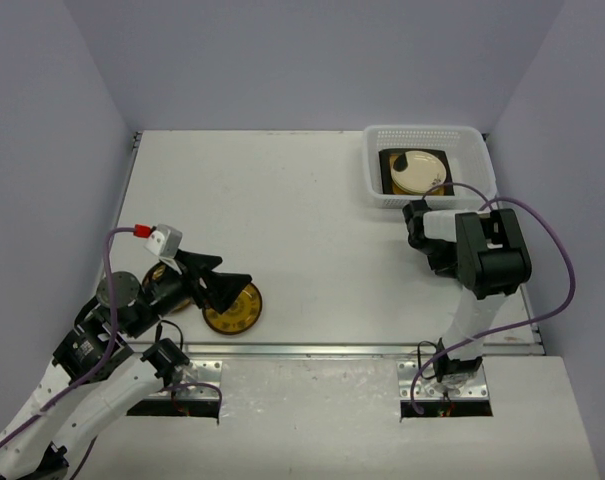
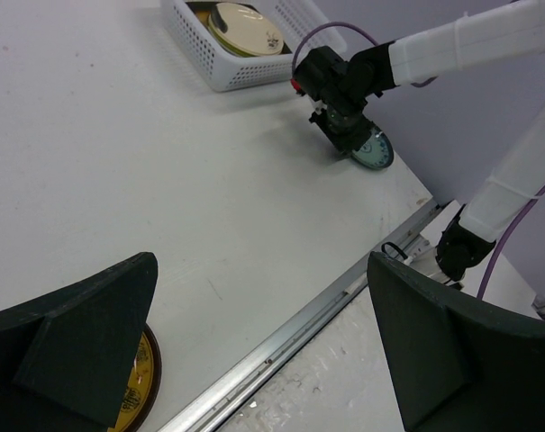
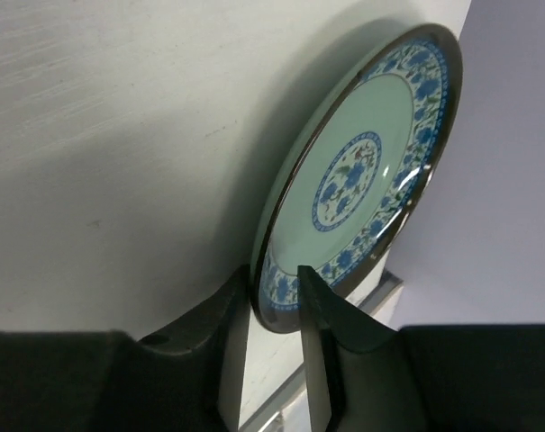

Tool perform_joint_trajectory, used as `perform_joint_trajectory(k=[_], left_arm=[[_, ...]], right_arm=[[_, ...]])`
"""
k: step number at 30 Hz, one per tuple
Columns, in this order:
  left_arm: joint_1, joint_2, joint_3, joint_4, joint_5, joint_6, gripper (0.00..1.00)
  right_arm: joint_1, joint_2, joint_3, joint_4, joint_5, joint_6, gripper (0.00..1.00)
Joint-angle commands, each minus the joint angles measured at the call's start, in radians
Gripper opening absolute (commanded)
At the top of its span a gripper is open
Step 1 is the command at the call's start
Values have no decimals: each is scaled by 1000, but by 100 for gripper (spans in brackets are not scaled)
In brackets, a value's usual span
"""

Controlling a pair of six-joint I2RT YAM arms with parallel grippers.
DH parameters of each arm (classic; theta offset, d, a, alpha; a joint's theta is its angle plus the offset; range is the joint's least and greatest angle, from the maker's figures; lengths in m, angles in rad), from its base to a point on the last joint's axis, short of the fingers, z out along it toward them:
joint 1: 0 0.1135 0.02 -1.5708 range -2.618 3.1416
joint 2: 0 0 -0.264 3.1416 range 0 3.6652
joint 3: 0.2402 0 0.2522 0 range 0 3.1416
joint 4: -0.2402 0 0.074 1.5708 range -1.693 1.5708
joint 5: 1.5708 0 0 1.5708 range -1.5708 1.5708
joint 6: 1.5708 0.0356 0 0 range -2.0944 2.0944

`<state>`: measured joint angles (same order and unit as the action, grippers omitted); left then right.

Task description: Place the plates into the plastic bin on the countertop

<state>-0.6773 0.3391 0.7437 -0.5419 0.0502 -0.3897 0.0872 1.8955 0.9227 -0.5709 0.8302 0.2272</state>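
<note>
White surface (image 1: pixel 312 230), plain lilac walls (image 1: pixel 312 60). Slotted bin (image 1: pixel 377 188) held cream plate (image 1: pixel 414 172) on dark square plate (image 1: pixel 388 157). Left hand (image 2: pixel 263 270) apart; right hand (image 3: pixel 274 301) clamped on blue plate (image 3: pixel 362 171) rim.

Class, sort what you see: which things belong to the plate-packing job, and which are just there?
Job: blue-white plate, brown-gold patterned plates, cream plate, square dark-rimmed plate, plastic bin, right pincer.
Just there: metal rail, purple cable.

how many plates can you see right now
5: square plate and cream plate stacked in the bin, two gold plates beneath left gripper, blue-white plate in right gripper. Others may be hidden.
</note>
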Motion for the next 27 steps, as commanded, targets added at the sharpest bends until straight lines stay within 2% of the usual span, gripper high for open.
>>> perform_joint_trajectory(k=[1,8,14,20,27], left_arm=[[-13,-22,-2,45,4,12,100],[-15,-26,-3,47,6,12,100],[-15,-24,-3,46,7,12,100],[-15,-20,-3,46,7,12,100],[-15,-17,-2,46,0,12,100]], right_arm=[[-3,18,-13,74,-74,7,14],[18,-42,-26,77,-112,-4,1],[100,-139,-35,39,-57,22,0],[203,-273,-3,-136,39,123,0],[355,-341,149,-356,120,204,0]])
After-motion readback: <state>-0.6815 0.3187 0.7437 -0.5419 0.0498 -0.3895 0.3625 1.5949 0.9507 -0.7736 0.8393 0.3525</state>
